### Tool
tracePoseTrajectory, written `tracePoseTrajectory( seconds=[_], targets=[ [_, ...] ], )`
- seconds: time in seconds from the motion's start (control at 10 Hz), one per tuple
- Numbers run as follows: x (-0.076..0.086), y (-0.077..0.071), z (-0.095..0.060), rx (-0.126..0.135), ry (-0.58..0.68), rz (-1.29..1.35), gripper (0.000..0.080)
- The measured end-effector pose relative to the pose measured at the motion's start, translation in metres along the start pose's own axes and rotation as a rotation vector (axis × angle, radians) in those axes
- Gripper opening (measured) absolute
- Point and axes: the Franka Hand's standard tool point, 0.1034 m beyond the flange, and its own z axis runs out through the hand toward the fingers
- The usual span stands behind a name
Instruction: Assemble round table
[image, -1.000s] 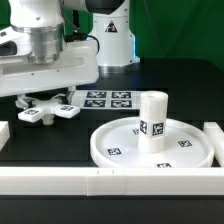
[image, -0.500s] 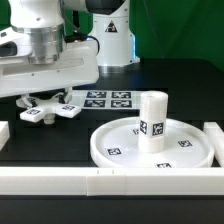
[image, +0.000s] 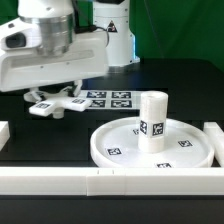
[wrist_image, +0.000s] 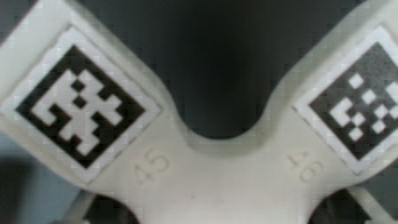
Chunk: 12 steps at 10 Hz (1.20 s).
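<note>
Exterior view: the end effector (image: 52, 97) hung low over the black desk (image: 172, 90) on the exterior view's left, clamped on the white plastic cross-shaped four-armed piece (image: 55, 106); its fingertips were mostly hidden. The marker board (image: 108, 99) lay just beside the piece. The short white cylindrical leg (image: 151, 122) stood upright on the large white rimmed round disc (image: 118, 140), well apart from the cross. A long white border rail (image: 90, 181) ran along the front.

Wrist view: the cross-shaped piece (wrist_image: 196, 165) filled the frame, with two tagged arms spreading.
</note>
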Motion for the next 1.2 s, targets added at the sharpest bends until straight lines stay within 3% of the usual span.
tracePoseTrajectory(
  seconds=[0.5, 0.8, 0.9, 1.2],
  targets=[
    [0.070, -0.054, -0.051, 0.009, 0.003, 0.086, 0.0448],
    [0.119, -0.069, -0.075, 0.008, 0.009, 0.123, 0.0448],
    [0.129, -0.072, -0.078, 0.004, 0.017, 0.124, 0.0448],
    [0.127, -0.071, -0.075, 0.005, 0.012, 0.124, 0.0448]
  ],
)
